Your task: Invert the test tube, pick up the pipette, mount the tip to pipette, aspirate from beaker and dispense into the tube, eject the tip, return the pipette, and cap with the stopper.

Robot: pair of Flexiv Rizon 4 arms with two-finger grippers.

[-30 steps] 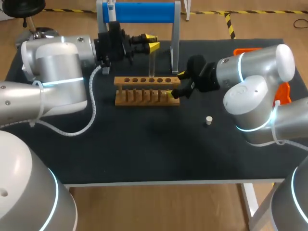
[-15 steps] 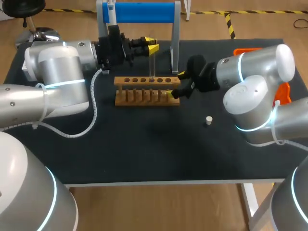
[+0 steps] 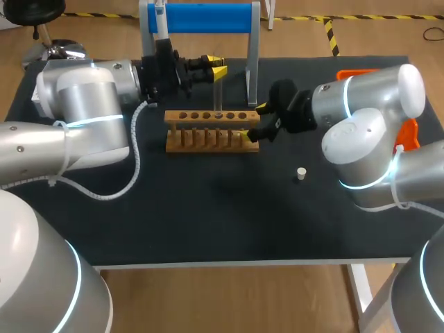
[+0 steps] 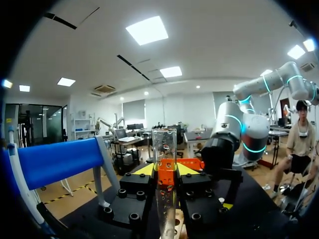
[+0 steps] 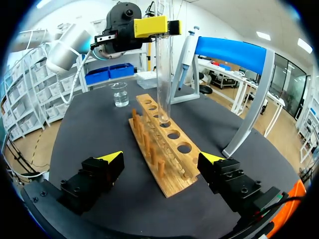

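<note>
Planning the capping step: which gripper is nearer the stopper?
Right. The right gripper sits at the end of the rack, not far from the stopper; the left gripper holds the tube above the rack, farther away.

no text, number, label or sign can be read in any view. the clear glass test tube (image 4: pixel 165 144) shows no legible marking on its wall, and the small clear glass beaker (image 5: pixel 119 94) is too small to tell whether it carries any print.
</note>
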